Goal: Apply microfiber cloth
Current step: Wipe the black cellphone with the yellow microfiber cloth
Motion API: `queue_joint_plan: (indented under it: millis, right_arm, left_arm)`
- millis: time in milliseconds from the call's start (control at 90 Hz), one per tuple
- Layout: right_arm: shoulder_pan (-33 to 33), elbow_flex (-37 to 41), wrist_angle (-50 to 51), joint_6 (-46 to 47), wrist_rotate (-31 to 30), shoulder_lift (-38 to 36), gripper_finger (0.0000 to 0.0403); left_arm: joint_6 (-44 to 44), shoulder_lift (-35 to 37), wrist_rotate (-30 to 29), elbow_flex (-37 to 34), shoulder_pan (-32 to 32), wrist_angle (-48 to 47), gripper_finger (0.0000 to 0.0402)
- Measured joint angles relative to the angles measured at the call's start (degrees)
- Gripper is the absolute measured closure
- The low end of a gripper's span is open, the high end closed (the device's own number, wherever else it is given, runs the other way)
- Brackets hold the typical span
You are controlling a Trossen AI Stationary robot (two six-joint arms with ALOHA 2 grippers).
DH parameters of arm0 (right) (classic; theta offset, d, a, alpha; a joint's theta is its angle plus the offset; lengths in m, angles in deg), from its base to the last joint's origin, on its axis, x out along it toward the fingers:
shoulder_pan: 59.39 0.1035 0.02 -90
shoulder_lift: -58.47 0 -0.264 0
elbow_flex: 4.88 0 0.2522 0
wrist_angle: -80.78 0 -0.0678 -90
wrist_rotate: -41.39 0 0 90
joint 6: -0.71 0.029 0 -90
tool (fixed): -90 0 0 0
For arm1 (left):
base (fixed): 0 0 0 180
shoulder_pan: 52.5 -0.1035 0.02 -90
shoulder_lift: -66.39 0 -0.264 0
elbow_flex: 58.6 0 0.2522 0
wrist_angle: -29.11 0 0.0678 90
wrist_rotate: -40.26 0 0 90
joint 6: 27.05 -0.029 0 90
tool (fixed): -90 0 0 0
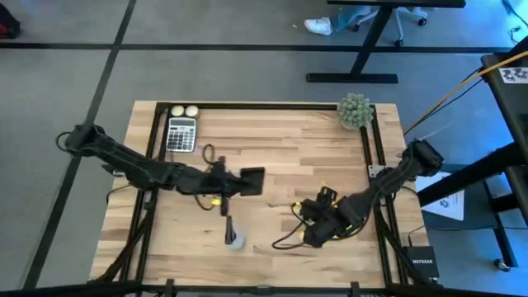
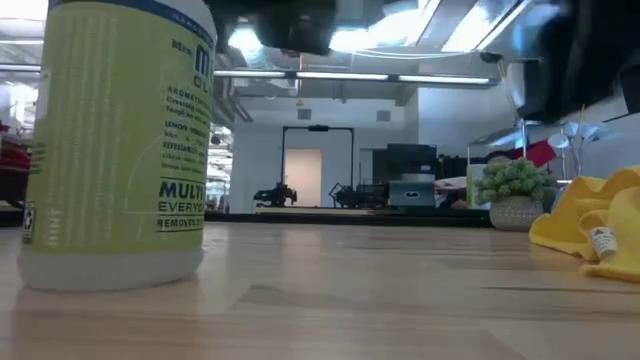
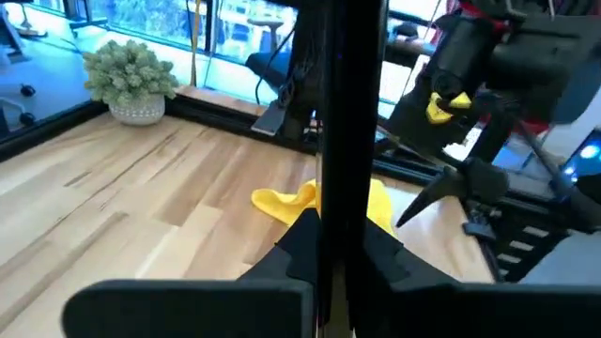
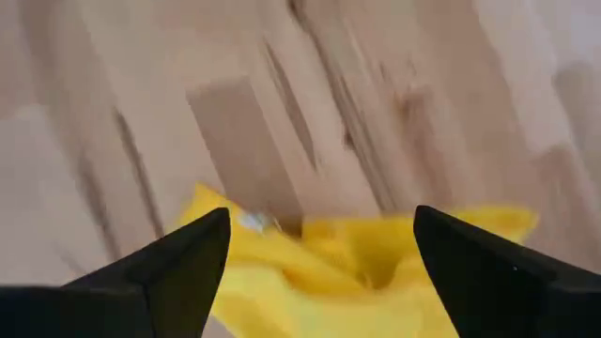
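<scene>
microfiber cloth (image 4: 376, 253): blurred, cut off by the picture's edge below the right gripper (image 4: 319, 258)
smartphone (image 3: 352, 141): edge-on in the left gripper, screen hidden

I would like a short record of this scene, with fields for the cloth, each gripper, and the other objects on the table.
cloth: microfiber cloth, yellow, crumpled, lying on the table near its right front
right gripper: right gripper, fingers open, directly over the cloth
left gripper: left gripper, at the table's middle, holding a thin black slab upright, probably the phone
other objects: spray bottle standing at front; calculator at back left; small potted plant at back right
</scene>
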Motion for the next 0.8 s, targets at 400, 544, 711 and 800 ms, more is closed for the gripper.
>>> queue_joint_plan:
  millis: [400, 544, 711, 800]
  right_arm:
    - [5.92, 17.36, -9.90, 15.31, 6.52, 0.02, 0.0084]
    - [6.00, 22.17, -17.41, 16.76, 7.04, -0.40, 0.0084]
    - [6.11, 23.94, -18.50, 17.70, 4.34, -0.46, 0.0084]
    - [6.06, 24.11, -18.84, 17.75, 2.49, -0.32, 0.0084]
  left_arm:
    - [-2.66, -13.82, 10.09, 7.66, -4.91, 3.12, 0.0395]
    - [-2.67, -14.85, 10.05, 7.67, -5.51, 3.41, 0.0395]
    - [-2.80, -17.42, 13.10, 7.67, -5.90, 7.86, 0.0395]
    - [-2.64, -19.86, 14.47, 7.67, -6.09, 10.93, 0.0395]
